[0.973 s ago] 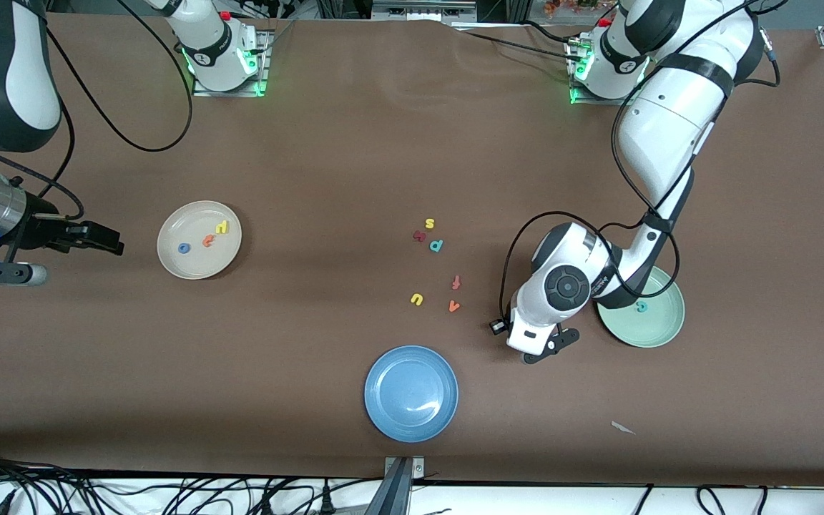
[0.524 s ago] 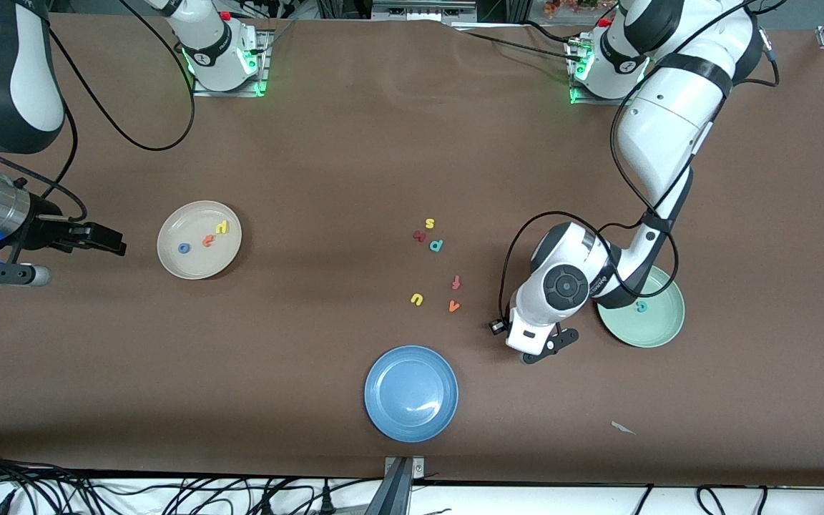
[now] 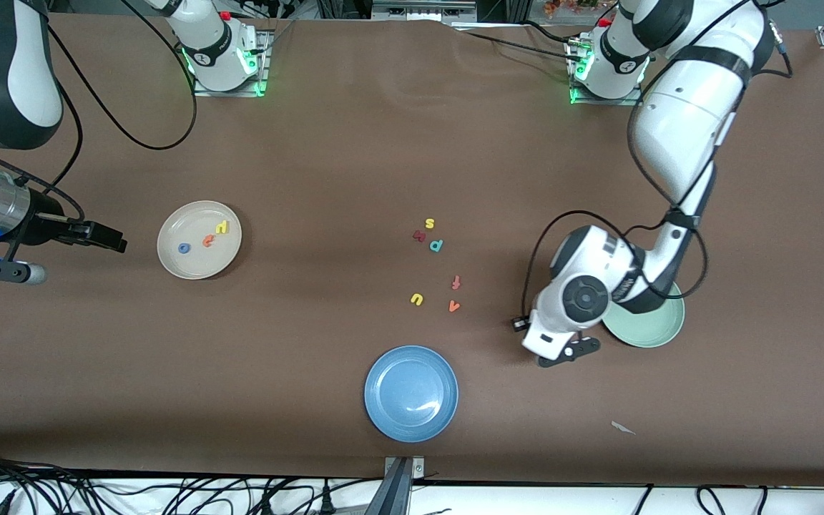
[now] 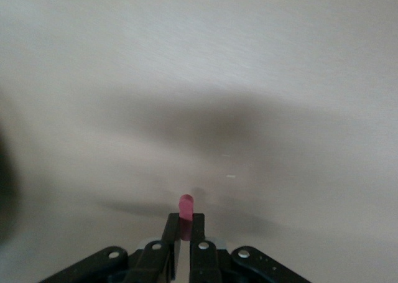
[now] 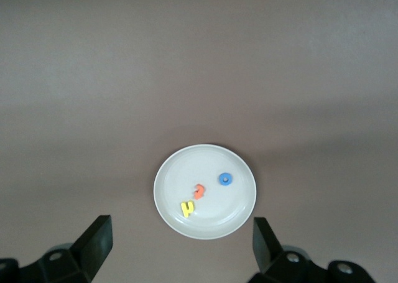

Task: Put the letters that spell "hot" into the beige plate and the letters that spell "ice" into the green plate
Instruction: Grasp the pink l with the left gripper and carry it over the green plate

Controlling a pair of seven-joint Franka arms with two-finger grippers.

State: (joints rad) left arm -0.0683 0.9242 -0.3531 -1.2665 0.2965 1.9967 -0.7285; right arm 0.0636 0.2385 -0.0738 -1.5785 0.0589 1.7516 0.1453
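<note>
**Left gripper carries a red letter; green plate lies at about 2 o'clock from it**

Front view: the left gripper (image 3: pixel 571 352) hangs low over bare table just beside the green plate (image 3: pixel 659 330), off the rim toward the right arm's end. From the gripper the plate's middle lies at roughly 2 o'clock on this view's clock face, mostly covered by the left arm's wrist, so what lies in the plate cannot be seen. The beige plate (image 3: pixel 176 268) holds the blue o (image 3: pixel 184 248), orange t (image 3: pixel 208 241) and yellow h (image 3: pixel 222 227). The right gripper (image 3: pixel 101 237) waits at the plate's 9 o'clock, nearer the table's end. Between the plates lie the yellow s (image 3: pixel 429 224), a dark red letter (image 3: pixel 419 235), teal p (image 3: pixel 436 245), red-orange f (image 3: pixel 456 282), yellow u (image 3: pixel 417 299) and orange v (image 3: pixel 454 306). The blue plate (image 3: pixel 383 415) is nearest the camera.

Left wrist view: the left gripper's fingers are pinched tight on a small red bar, likely the i (image 4: pixel 186 206), its long axis upright along the fingers, its end poking out past the tips. No plate shows here.

Right wrist view: the right gripper (image 5: pixel 181 242) stands wide apart and empty, with the beige plate and its three letters framed between its fingers.

My read: the coming move is a short carry toward 2 o'clock, over the green rim.
</note>
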